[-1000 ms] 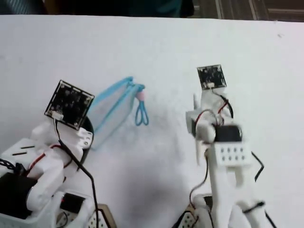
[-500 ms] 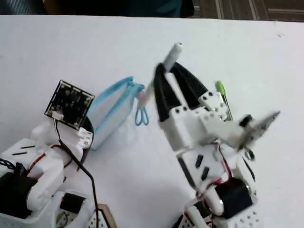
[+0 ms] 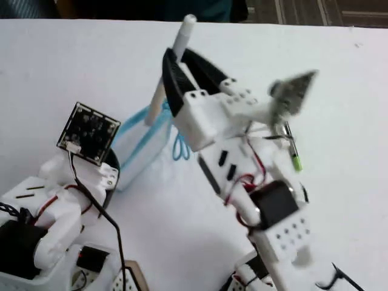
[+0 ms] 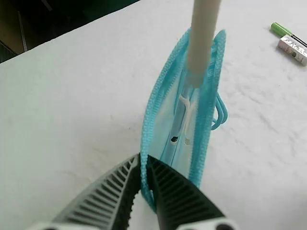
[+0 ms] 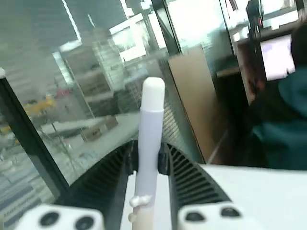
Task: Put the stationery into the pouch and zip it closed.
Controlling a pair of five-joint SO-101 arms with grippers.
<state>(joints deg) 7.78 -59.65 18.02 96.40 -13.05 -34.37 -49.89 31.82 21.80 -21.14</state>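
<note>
L hand [image 4: 144, 168] is clamping pouch [image 4: 165, 125] edge | R hand [image 3: 176, 63] is gripping white pen [image 3: 182, 35], lower end sitting in pouch mouth | green pen [image 3: 295, 159] is lying apart on worktop [image 3: 73, 60]

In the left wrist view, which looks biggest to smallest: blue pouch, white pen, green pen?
1. blue pouch
2. white pen, though it is likely nearer the camera
3. green pen, farther off and cut by the picture's edge
</note>
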